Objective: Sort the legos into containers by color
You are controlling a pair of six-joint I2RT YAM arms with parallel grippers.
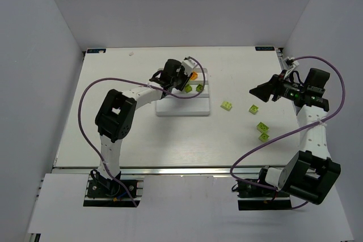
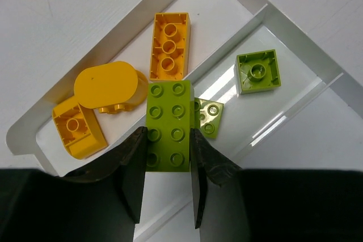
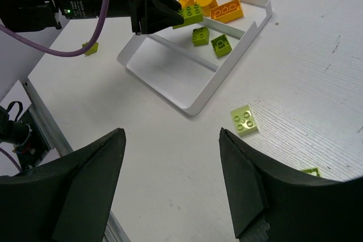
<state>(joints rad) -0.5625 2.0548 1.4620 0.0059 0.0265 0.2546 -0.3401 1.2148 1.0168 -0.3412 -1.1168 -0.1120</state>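
**Top external view:** white tray (image 1: 182, 110) at mid-tabletop (image 1: 125, 66); left pincer (image 1: 187, 80) over the tray's far end; right pincer (image 1: 262, 92) well apart to the right; four lime legos (image 1: 227, 106) lie loose between tray and right arm, so sorting is judged about half done.

**Left wrist view:** left pincer (image 2: 168, 140) clenched on a lime brick (image 2: 168, 111), held over the tray; three orange pieces (image 2: 169, 46) share one compartment, two green pieces (image 2: 258, 71) the next; this sorting is barely legible from above.

**Right wrist view:** right pincer (image 3: 170, 162) released, grasping nothing; third compartment (image 3: 170, 75) bare; a lime piece (image 3: 89, 47) lies beyond the left arm (image 3: 57, 4), hidden in the overhead view.
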